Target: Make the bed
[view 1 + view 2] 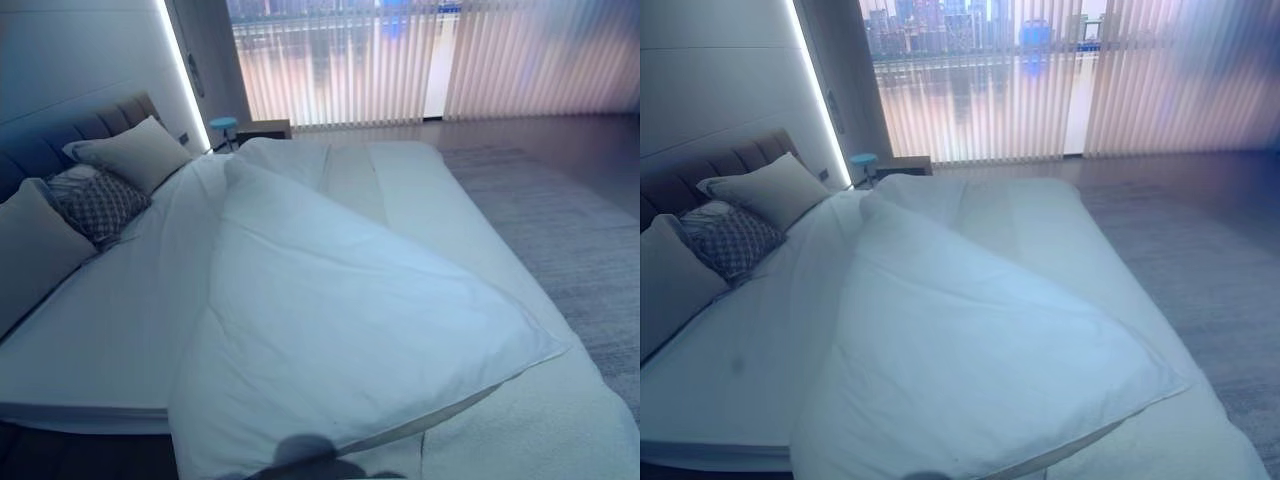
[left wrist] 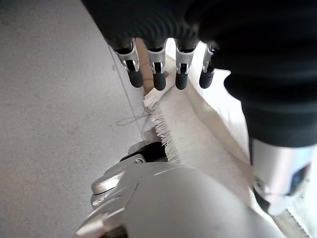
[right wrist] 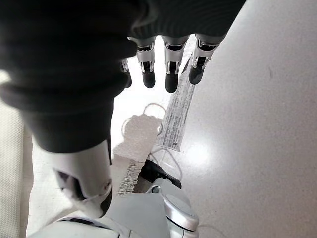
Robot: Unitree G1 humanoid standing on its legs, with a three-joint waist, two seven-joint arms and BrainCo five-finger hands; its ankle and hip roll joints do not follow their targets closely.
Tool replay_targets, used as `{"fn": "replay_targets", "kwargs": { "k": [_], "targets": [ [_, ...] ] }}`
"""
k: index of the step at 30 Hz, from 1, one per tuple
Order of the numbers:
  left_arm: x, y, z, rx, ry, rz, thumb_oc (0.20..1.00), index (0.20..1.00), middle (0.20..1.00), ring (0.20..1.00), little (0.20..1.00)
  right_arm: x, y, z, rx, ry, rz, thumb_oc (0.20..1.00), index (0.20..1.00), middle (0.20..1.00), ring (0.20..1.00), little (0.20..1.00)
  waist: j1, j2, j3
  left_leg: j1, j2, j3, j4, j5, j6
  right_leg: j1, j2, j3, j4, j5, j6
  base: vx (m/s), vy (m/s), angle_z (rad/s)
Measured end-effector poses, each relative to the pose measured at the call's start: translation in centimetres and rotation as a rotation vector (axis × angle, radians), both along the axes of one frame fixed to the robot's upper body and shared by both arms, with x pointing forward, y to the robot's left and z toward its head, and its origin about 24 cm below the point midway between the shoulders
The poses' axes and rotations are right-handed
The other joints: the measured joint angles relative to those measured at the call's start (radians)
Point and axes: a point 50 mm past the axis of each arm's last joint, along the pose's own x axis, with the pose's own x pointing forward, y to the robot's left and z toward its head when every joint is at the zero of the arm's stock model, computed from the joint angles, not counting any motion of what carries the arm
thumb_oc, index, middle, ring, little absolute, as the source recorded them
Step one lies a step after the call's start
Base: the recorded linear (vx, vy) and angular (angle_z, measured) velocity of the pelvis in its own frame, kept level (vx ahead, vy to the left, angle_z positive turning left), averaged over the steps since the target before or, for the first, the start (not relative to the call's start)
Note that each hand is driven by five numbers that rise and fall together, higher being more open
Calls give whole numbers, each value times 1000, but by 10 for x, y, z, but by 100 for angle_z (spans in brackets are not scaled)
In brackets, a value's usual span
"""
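I see duvet [image 1: 330,310] rumpled diagonally across bed [image 1: 90,350] | pillows [image 1: 120,150] at headboard | left hand [image 2: 158,69] slack, empty | right hand [image 3: 168,69] slack, empty

The left hand [image 2: 168,69] wears a dark ribbed cover over its back and wrist; from under that cover comes a row of silver fingers [image 2: 157,67] with dark rubbery tips — each with a small metal bracket at its base. The right hand [image 3: 163,64] is built the same way: black ribbed cover, silver fingers [image 3: 171,69], dark tips — and a smooth silver-grey thumb [image 3: 81,171] set apart.
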Motion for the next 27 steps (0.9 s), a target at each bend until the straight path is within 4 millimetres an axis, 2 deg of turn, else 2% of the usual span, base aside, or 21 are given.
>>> {"fn": "replay_targets", "kwargs": {
  "k": [14, 17, 19, 22, 26, 27],
  "targets": [
    [-5, 1, -1, 3, 11, 3, 1000, 1000, 1000, 1000, 1000, -1, 0, 0, 2, 0, 0, 1000, 1000, 1000, 1000, 1000, 1, 3, -1, 8, 2, 4, -1, -5, -6, 7, -4, 1, -4, -2, -2, 18, 3, 0],
    [-5, 1, -1, 4, 13, 4, 1000, 1000, 1000, 1000, 1000, -2, -1, 0, 9, -11, -51, 1000, 1000, 1000, 1000, 1000, 1, 3, -1, 8, 1, 4, -1, -5, -6, 6, -5, 2, -4, -2, -3, 32, 6, -1],
    [-5, 1, -1, 4, 13, 5, 1000, 1000, 1000, 1000, 1000, -3, -2, 0, 20, -34, -135, 1000, 1000, 1000, 1000, 1000, 0, 2, 0, 8, 2, 7, -1, -5, -6, 5, -5, 4, -4, -2, -3, 51, 7, -4],
    [-5, 3, 0, 6, 8, 30, 1000, 1000, 1000, 1000, 1000, -5, -7, 2, 52, -116, -410, 1000, 1000, 1000, 1000, 1000, -1, 3, -1, 7, 2, 12, -1, -5, -6, 0, -4, 11, -4, -2, -3, 27, 7, -5],
    [-4, 4, 0, 1, -3, 75, 1000, 1000, 1000, 1000, 1000, -3, -12, 3, 78, -198, -645, 1000, 1000, 1000, 1000, 1000, -3, 3, 0, 4, 2, 14, -1, -7, -8, -4, -4, 12, -3, -2, -3, 0, 0, 0],
    [-4, 4, 0, -1, -6, 88, 1000, 1000, 1000, 1000, 1000, 0, -14, 5, 91, -248, -748, 1000, 1000, 1000, 1000, 1000, -4, 6, -1, -6, 2, 15, -1, -6, -8, -19, -4, 13, -3, -2, -2, -37, 1, -3]
  ]
}}
